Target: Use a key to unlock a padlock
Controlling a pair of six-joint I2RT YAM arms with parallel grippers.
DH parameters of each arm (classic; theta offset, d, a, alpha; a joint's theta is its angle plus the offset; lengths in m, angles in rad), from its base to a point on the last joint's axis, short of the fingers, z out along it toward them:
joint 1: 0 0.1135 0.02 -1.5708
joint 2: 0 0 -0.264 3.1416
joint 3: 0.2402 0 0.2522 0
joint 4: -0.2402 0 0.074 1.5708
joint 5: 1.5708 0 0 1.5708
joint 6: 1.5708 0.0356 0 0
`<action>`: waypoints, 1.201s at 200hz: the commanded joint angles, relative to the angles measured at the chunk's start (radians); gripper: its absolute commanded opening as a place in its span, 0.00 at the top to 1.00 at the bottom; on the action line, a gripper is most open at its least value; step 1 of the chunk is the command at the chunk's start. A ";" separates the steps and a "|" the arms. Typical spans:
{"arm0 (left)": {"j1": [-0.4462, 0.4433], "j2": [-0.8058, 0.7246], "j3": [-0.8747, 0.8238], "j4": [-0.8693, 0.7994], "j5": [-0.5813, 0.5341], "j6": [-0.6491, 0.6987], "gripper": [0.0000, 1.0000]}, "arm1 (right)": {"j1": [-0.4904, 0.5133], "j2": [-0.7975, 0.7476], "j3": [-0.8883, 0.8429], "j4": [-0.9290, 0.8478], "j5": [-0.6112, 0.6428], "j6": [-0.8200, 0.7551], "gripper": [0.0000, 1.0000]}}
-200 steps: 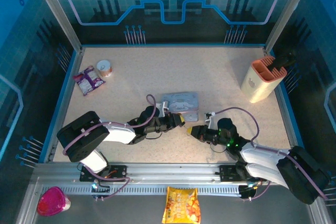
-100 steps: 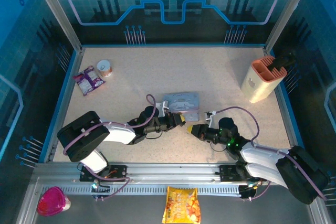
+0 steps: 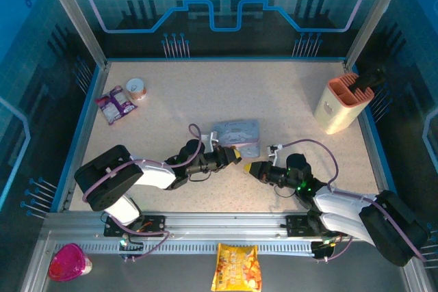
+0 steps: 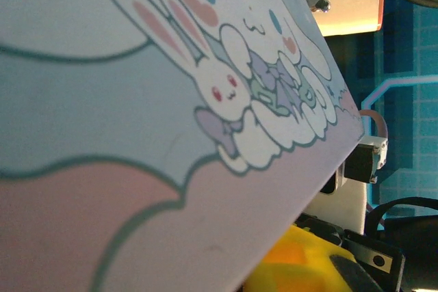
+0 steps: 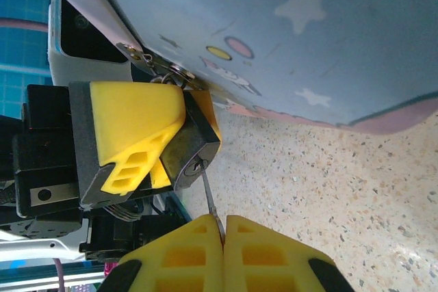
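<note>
padlock [image 5: 195, 147]: dark body pinched between the yellow fingers of the left tool [image 3: 236, 158], keyhole face turned toward the right tool [image 5: 222, 234]. Its top end sits up against the small metal latch [image 5: 168, 70] on the edge of the tin [image 5: 308, 32]. The shackle is mostly hidden, so I can't tell how it's hooked.

key [image 5: 209, 200]: thin silvery blade sticks straight out ahead of the right tool's tips. That tool's fingers are pressed together on the key, and its head is buried between the pads. The blade tip is at the keyhole; I can't tell how deep it sits.

Top view: both tools are low over the surface [image 3: 287, 94], tips facing each other and nearly meeting. The tin lies just beyond the left tool's tips, toward the far side. In the left wrist view the tin's cartoon-printed face is right against the lens.

Diff vs 1 s ago (top view): almost nothing. Both arms are in the same pose and both tools in the same spot at the tin's near edge. The right tool has shifted only slightly, and the tin looks about unchanged.
</note>
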 commanded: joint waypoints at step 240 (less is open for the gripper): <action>0.000 0.063 -0.014 0.339 0.081 -0.057 1.00 | -0.064 0.234 0.009 0.380 -0.064 0.110 1.00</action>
